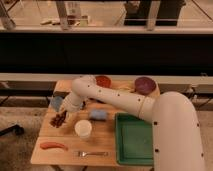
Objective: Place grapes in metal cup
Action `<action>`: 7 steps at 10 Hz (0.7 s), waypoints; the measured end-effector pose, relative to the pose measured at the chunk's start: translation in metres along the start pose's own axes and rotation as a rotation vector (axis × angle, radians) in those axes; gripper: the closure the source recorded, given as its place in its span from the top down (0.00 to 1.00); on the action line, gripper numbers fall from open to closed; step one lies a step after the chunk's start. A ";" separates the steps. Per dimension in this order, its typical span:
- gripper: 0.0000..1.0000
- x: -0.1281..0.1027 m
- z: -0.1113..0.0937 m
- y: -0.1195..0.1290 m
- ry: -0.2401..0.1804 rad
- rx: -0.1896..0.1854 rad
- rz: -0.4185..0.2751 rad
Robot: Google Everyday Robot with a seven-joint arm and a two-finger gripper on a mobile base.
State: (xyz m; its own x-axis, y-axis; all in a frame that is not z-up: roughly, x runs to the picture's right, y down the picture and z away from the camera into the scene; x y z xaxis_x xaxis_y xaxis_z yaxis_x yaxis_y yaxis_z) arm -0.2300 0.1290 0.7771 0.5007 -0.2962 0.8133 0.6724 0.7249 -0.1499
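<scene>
The grapes (58,120), a small dark red-purple bunch, show at the left side of the wooden table (106,134). My gripper (64,114) is at the end of the white arm, which reaches from the right over the table and bends down. It sits right at the upper right edge of the bunch and covers part of it. I cannot tell whether it touches the bunch. The metal cup does not show; the arm's elbow (83,86) covers the table's back left, where it may stand.
A white cup (83,128) stands right of the grapes and a pale blue cup (55,103) behind them. A blue cloth (98,114), red bowl (103,81), purple bowl (144,85) and green tray (134,140) are to the right. An orange-red sausage (53,145) and a fork (92,153) lie in front.
</scene>
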 end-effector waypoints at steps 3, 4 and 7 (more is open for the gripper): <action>0.00 0.001 -0.031 -0.007 0.035 0.051 0.002; 0.00 0.001 -0.037 -0.010 0.046 0.066 -0.004; 0.00 0.001 -0.059 -0.022 0.086 0.104 -0.028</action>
State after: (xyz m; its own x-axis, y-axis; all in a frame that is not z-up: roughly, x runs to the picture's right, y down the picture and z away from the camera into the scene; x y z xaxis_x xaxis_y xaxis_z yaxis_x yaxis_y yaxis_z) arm -0.2117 0.0760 0.7477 0.5305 -0.3662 0.7645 0.6288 0.7748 -0.0653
